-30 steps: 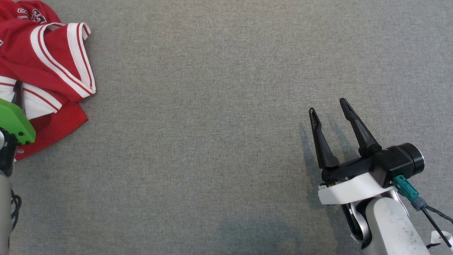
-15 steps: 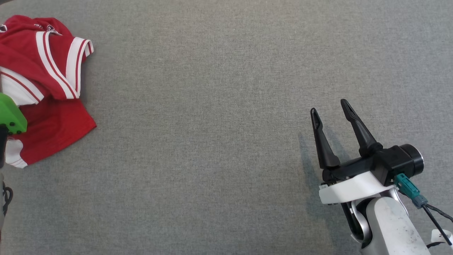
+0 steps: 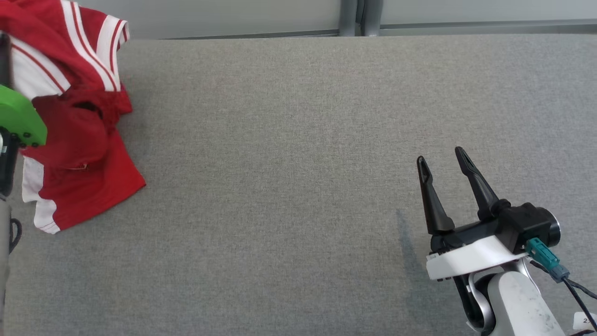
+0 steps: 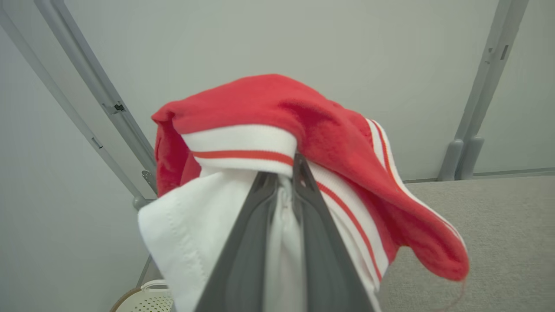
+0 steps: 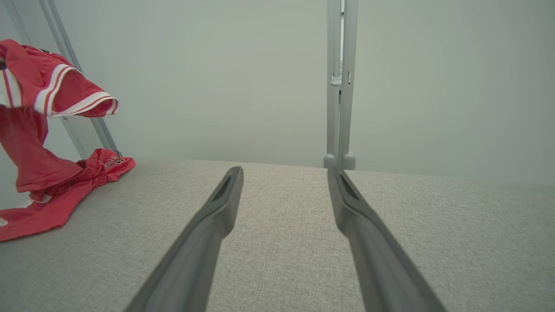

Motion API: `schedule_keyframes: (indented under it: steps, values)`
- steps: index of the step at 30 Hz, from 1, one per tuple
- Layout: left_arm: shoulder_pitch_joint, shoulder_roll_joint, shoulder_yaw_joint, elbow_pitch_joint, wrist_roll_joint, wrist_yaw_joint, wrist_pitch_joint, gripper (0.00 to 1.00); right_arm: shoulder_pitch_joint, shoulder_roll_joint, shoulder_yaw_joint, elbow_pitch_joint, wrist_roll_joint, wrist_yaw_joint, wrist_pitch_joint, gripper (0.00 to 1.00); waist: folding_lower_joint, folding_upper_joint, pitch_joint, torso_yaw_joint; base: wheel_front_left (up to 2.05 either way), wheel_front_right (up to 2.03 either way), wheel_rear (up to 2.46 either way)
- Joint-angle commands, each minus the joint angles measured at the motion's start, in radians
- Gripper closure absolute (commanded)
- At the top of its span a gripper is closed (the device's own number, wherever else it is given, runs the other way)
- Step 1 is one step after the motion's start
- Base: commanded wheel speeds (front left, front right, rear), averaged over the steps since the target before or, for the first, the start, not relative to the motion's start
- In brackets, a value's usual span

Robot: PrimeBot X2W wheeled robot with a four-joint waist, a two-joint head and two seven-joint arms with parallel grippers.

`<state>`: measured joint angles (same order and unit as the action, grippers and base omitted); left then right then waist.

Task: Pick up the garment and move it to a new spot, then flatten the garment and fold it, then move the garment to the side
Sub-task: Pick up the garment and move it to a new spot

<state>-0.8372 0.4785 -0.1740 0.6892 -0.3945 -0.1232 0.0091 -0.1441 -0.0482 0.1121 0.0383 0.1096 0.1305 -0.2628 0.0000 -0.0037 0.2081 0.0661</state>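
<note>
Setting: grey fabric table with pale wall panels and metal posts behind it.
Garment: red jersey with white striped trim, at the table's far left. Its upper part is lifted off the surface; the lower hem lies on the cloth, as the right wrist view shows.
Left gripper: fingers pressed together on a bunch of white and striped fabric, so it holds the jersey. Red cloth drapes over and past the fingertips.
Left arm: a green wrist cover at the left edge of the head view, in front of the jersey.
Right gripper: jaws wide apart and holding nothing, low over the table at the right, well apart from the jersey.
Step in hand: judged to be the pick-up and carry to a new spot, at its start, since much of the jersey lies on the table.
Doing it well: raise the pinch high enough that the hem clears the surface before going sideways, or the trailing cloth may drag and bunch. Carry toward the bare middle of the table, where both arms can reach it for flattening.
Risk: the pinch takes a few gathered layers near a trim edge; a quick swing could pull them loose.
Right arm's part: stay clear of the carry path, ready to take a second corner once the jersey is set down.
</note>
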Motion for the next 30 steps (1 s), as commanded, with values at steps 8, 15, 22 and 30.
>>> schedule_keyframes:
  steps: [8, 15, 22, 30]
  values:
    - [0.058, -0.067, -0.052, -0.143, -0.023, -0.003, 0.005, 1.0, 0.045, -0.004, -0.028, 0.002, 0.016, 0.0, -0.003, 0.0, 0.0, 0.0037, -0.078, -0.032, 0.0, 0.0, 0.0]
    - [0.145, -0.171, -0.127, -0.251, -0.031, 0.008, 0.021, 1.0, 0.063, -0.004, -0.051, 0.0, 0.021, 0.0, -0.003, 0.0, 0.0, 0.0037, -0.098, -0.067, 0.0, 0.0, 0.0]
    - [0.219, -0.299, -0.224, -0.212, -0.018, 0.019, 0.006, 1.0, 0.045, -0.004, -0.049, -0.005, 0.032, 0.0, -0.004, 0.0, 0.0, 0.0037, -0.067, -0.117, 0.0, 0.0, 0.0]
    - [0.185, -0.405, -0.285, -0.062, -0.032, 0.032, -0.075, 1.0, 0.011, -0.004, -0.03, -0.001, 0.045, 0.0, -0.004, 0.0, 0.0, 0.0037, -0.018, -0.198, 0.0, 0.0, 0.0]
